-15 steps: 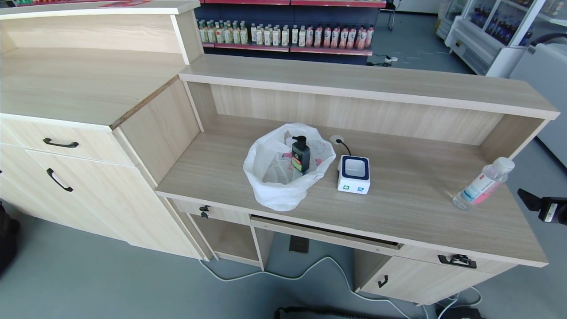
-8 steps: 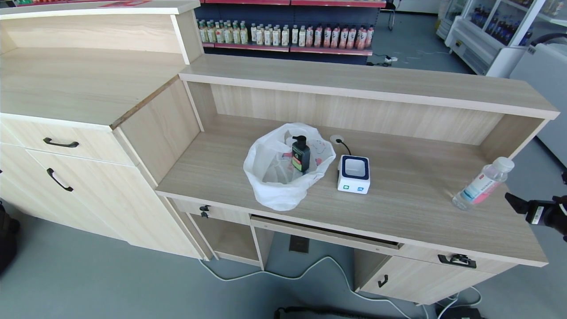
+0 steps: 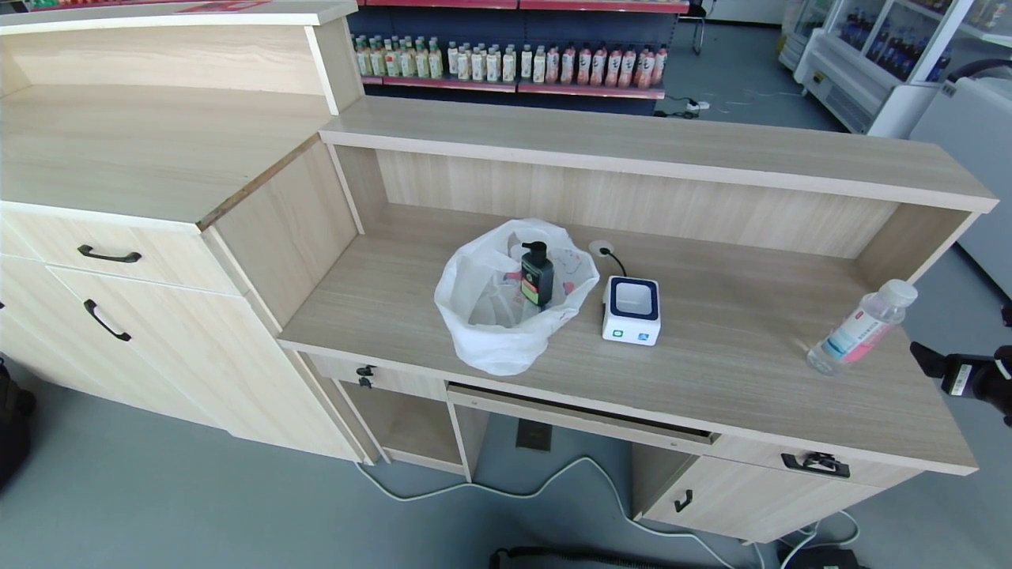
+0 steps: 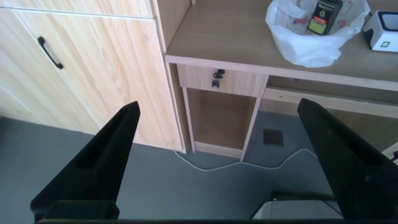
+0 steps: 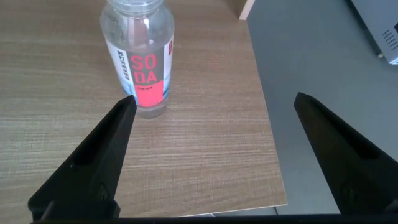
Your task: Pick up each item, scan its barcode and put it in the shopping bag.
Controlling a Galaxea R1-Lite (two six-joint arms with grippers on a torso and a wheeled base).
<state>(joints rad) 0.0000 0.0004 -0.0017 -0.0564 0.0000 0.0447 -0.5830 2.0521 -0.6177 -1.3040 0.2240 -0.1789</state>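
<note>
A clear soda bottle (image 3: 862, 328) with a white cap and a pink and white label stands upright near the counter's right end. In the right wrist view the soda bottle (image 5: 140, 62) is just beyond my open right gripper (image 5: 214, 102), off to one side, close to one fingertip. One finger (image 3: 925, 357) of that gripper shows right of the bottle in the head view. The white shopping bag (image 3: 514, 304) sits open mid-counter with a black pump bottle (image 3: 537, 275) upright inside. A white scanner (image 3: 632, 310) is right of the bag. My left gripper (image 4: 219, 106) hangs open over the floor before the counter.
The counter (image 3: 711, 371) ends just right of the soda bottle, and its edge (image 5: 267, 155) drops to grey floor. A raised back shelf (image 3: 632, 142) overhangs the rear. A keyed drawer (image 4: 216, 78) sits under the counter just left of the bag (image 4: 311, 37). A tall cabinet (image 3: 158, 237) stands left.
My right gripper has come in a little from the right edge toward the soda bottle, then eased back slightly. The bottle, bag and scanner have stayed put.
</note>
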